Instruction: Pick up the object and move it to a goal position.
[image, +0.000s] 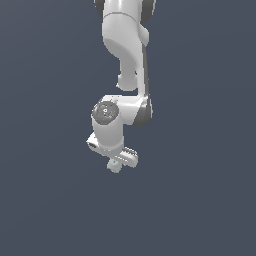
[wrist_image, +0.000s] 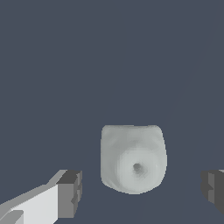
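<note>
The object (wrist_image: 133, 158) is a small pale grey-white blocky piece with a round knob on top, lying on the dark floor. In the wrist view it sits between my two dark fingertips (wrist_image: 70, 192), with a gap on each side. My gripper (wrist_image: 141, 191) is open and directly over it, not touching it. In the exterior view the gripper (image: 119, 163) hangs low under the white arm. A small pale piece (image: 114, 166) shows right below the hand, and I cannot tell it apart from the fingers there.
The floor (image: 200, 200) is plain dark blue-grey all around. The white arm (image: 125, 45) reaches down from the top of the exterior view. No other objects show.
</note>
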